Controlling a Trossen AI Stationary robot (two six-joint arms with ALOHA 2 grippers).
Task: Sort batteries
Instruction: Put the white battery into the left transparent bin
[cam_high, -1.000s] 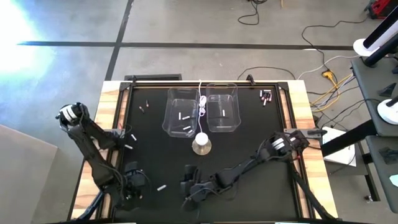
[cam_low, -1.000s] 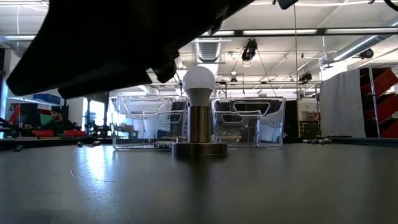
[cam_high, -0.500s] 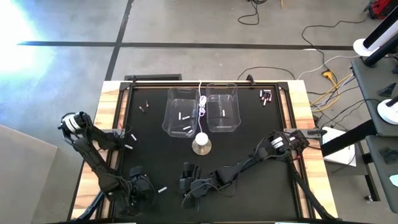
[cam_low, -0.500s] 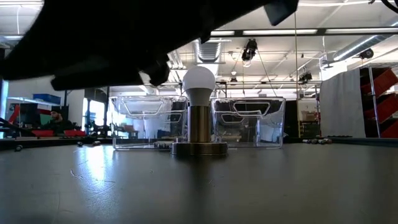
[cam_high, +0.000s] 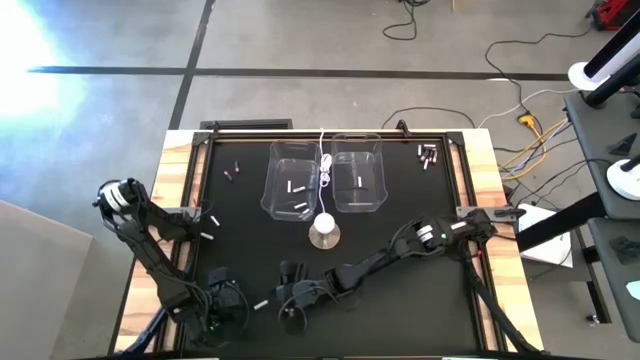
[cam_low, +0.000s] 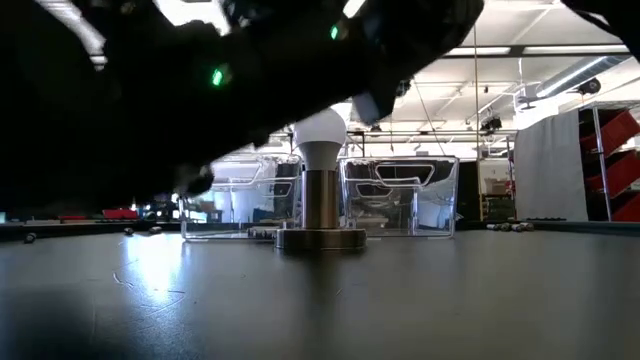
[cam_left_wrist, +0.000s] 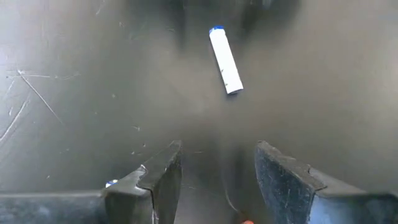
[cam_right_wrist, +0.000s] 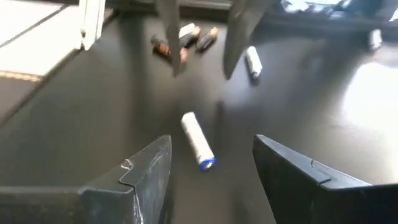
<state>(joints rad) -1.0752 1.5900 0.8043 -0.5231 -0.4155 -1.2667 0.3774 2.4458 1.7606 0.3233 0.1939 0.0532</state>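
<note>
Both grippers, left gripper (cam_left_wrist: 214, 171) and right gripper (cam_right_wrist: 208, 168), hover spread and empty over one white battery (cam_high: 261, 303) near the worktop (cam_high: 400, 300)'s front edge, before two clear bins (cam_high: 290, 180).

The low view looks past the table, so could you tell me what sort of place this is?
Probably a robotics lab or workshop hall: a high ceiling with strip lights, a bare concrete floor with loose cables, and equipment stands beside the table.
</note>
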